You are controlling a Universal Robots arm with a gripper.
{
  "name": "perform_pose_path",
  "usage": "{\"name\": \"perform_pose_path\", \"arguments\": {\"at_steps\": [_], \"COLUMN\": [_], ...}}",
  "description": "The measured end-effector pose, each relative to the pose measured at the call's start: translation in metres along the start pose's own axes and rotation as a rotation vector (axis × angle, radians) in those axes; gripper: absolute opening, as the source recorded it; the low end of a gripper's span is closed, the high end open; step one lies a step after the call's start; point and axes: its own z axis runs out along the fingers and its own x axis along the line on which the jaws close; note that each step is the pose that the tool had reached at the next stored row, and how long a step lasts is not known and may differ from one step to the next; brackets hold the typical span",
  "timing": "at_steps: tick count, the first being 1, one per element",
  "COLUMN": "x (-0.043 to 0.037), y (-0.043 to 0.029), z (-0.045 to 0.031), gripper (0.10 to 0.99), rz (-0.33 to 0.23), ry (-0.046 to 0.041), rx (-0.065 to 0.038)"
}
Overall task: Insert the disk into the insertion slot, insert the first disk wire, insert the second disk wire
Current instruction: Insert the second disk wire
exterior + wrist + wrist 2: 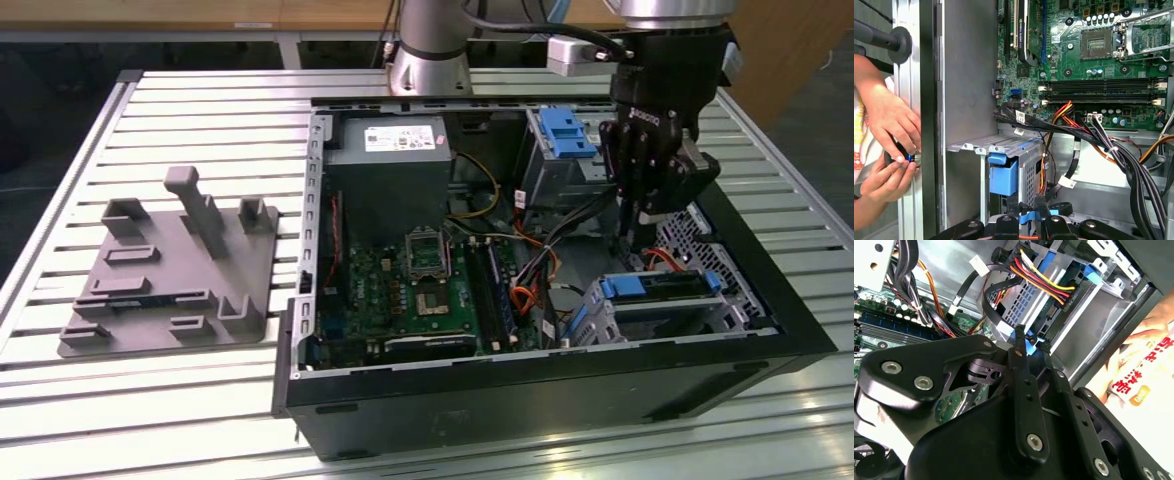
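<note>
The disk (661,287), its blue carrier showing, lies in the low silver insertion slot (667,318) at the near corner of the open computer case, on the exterior view's right. My gripper (654,215) hangs just above and behind it. In both wrist views the gripper (1031,338) (1026,207) is only part shut, close to the slot's end. A bundle of red, yellow and black wires (1044,282) reaches a black plug (1063,302) at the disk's end.
A taller grey cage with a blue latch (563,130) stands at the case's back. Loose black and orange cables (1094,135) cross the motherboard (414,280). A person's hands (889,145) work outside the case wall. A grey fixture (174,270) sits on the table at the exterior view's left.
</note>
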Motion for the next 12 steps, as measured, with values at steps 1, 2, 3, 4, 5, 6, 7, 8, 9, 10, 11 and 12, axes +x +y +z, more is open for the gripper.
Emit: {"name": "perform_pose_path", "arguments": {"at_steps": [1,2,3,4,5,6,7,8,9,10,11,12], "x": [0.0,0.0,0.0001,0.0001,0.0001,0.0002,0.0003,0.0003,0.0005,0.0006,0.0009,0.0011], "y": [0.0,0.0,0.0,0.0,0.0,0.0,0.0,0.0,0.0,0.0,0.0,0.0001], "z": [0.0001,0.0002,0.0002,0.0003,0.0003,0.0004,0.0005,0.0006,0.0007,0.0007,0.0011,0.0014], "gripper": [0.271,0.255,0.255,0.192,0.145,0.145,0.145,0.145,0.145,0.145,0.145,0.145], "rz": [0.0,0.0,0.0,0.0,0.0,0.0,0.0,0.0,0.0,0.0,0.0,0.0], "ry": [0.0,0.0,0.0,-0.0001,0.0,-0.0001,-0.0001,0.0,0.0,0.0,-0.0001,0.0], "rx": [0.0,0.0,0.0,0.0,0.0,0.0,0.0,0.0,0.0,0.0,0.0,0.0]}}
